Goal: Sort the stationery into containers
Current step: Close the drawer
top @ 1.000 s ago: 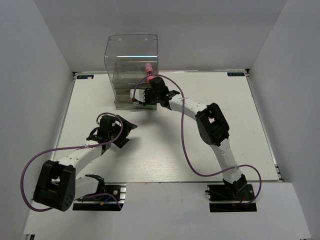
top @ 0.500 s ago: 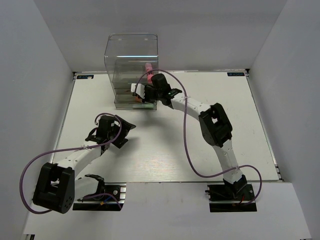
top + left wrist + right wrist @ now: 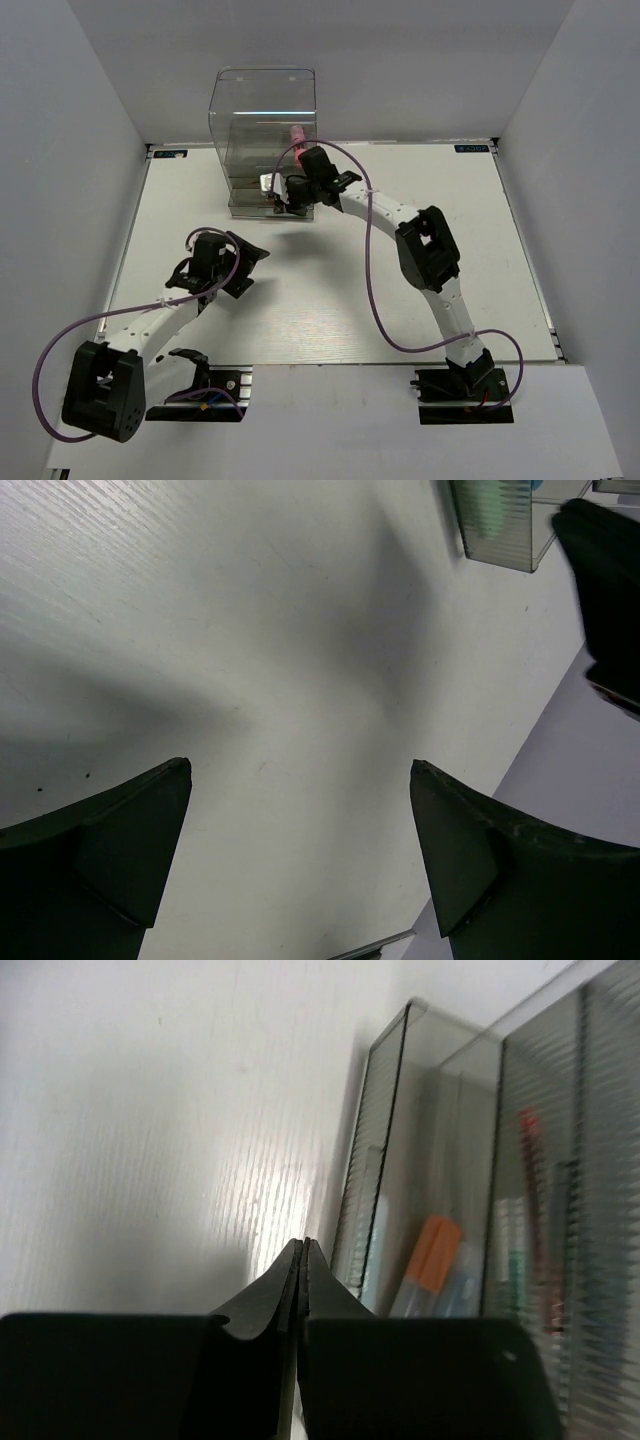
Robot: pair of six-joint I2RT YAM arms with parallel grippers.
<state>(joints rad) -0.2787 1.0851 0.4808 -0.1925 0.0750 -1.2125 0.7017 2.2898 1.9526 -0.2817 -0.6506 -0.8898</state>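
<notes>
Two hands | right hand (image 3: 302, 1245) together, empty, at drawer (image 3: 385, 1190) front of clear box (image 3: 262, 110) | left hand (image 3: 300, 780) apart, idle over table (image 3: 250, 630) | step: probably shutting drawer | next: straight push.

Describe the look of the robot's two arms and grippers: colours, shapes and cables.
The left arm and right arm both have white tubular links joined by chunky black joint housings, on black base mounts. A purple cable loops loosely along each. The left gripper and right gripper carry dark, flat, wedge-shaped fingers. No markings are legible.
</notes>
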